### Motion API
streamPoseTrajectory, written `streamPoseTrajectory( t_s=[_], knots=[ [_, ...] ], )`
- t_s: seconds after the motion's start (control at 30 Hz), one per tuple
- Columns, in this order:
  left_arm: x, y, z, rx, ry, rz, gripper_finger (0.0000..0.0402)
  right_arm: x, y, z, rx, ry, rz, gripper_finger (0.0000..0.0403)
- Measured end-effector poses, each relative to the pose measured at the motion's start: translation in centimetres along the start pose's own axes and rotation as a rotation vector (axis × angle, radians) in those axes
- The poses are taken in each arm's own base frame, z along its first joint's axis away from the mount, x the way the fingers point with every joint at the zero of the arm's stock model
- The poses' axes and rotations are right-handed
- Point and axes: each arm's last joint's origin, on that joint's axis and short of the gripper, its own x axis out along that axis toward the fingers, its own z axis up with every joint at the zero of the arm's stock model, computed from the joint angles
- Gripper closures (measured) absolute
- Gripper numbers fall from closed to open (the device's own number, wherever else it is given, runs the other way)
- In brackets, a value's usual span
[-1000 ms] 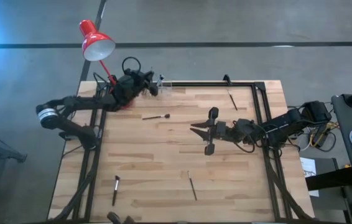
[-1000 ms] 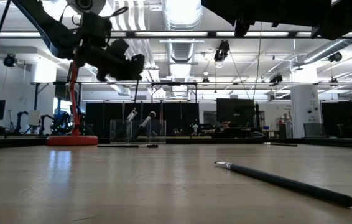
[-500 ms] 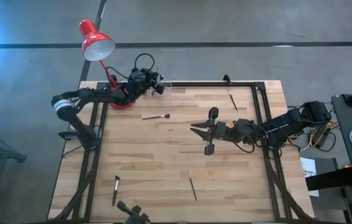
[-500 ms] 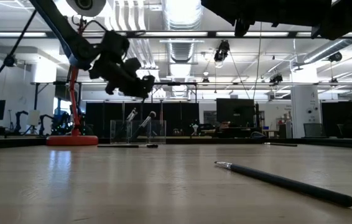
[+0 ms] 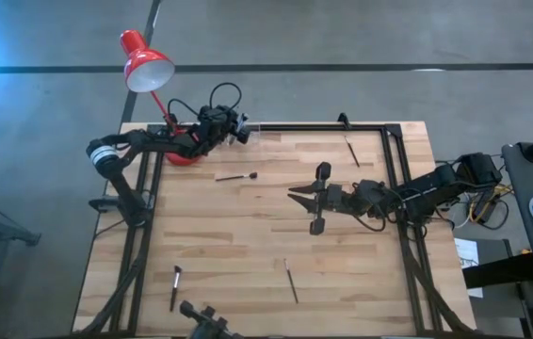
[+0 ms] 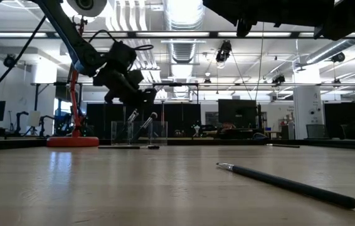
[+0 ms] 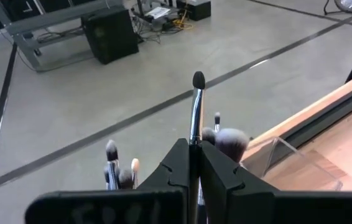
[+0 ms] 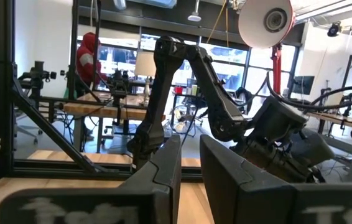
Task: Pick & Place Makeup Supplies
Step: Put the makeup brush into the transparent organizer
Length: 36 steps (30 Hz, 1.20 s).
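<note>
While the left claw (image 7: 194, 163) pinches a brush (image 7: 196, 109) over the clear holder (image 6: 138, 132) at the far left, four brushes lie loose on the surface (image 5: 248, 254); the right claw (image 5: 315, 198) waits, nearly shut.

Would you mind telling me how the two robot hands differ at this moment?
The left hand is shut on a thin makeup brush, held upright above the clear holder at the table's far edge. The right hand holds nothing, its fingers nearly shut over the middle of the wooden table. The left arm reaches far out; the right one waits. Both are dark two-finger hands.
</note>
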Motion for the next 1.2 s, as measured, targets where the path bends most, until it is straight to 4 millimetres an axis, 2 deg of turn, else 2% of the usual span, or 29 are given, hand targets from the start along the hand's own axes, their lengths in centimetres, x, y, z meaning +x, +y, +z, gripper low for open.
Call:
streamPoseTrajectory(
  t_s=[0.37, 0.57, 0.73, 0.9, 1.0, 1.13, 1.2],
  knots=[
    [0.2, 0.4, -0.2, -0.053, 0.073, -0.007, 0.0358, 0.0, 0.0, 0.0, 0.000, 0.000, 0.000, 0.0349],
    [0.5, 0.3, 0.8, -0.027, 0.140, -0.006, 0.0337, 0.0, 0.0, 0.0, 0.000, 0.000, 0.000, 0.0349],
    [0.1, 0.0, 1.7, 0.021, 0.142, -0.060, 0.0343, 0.0, 0.0, 0.0, 0.000, 0.001, 0.000, 0.0349],
    [-1.8, -0.2, 3.3, 0.036, 0.077, -0.128, 0.0380, 0.0, 0.0, -0.1, -0.004, 0.014, 0.002, 0.0349],
    [-3.7, -0.8, 3.7, 0.017, 0.045, -0.192, 0.0398, 0.0, 0.0, -0.2, -0.006, 0.021, 0.003, 0.0349],
    [-6.9, -2.1, 2.5, 0.043, 0.018, -0.282, 0.0400, 0.0, 0.0, -0.2, -0.006, 0.022, 0.003, 0.0349],
    [-8.6, -2.8, 1.2, 0.069, 0.008, -0.335, 0.0401, 0.0, 0.0, -0.2, -0.006, 0.023, 0.003, 0.0349]
  ],
)
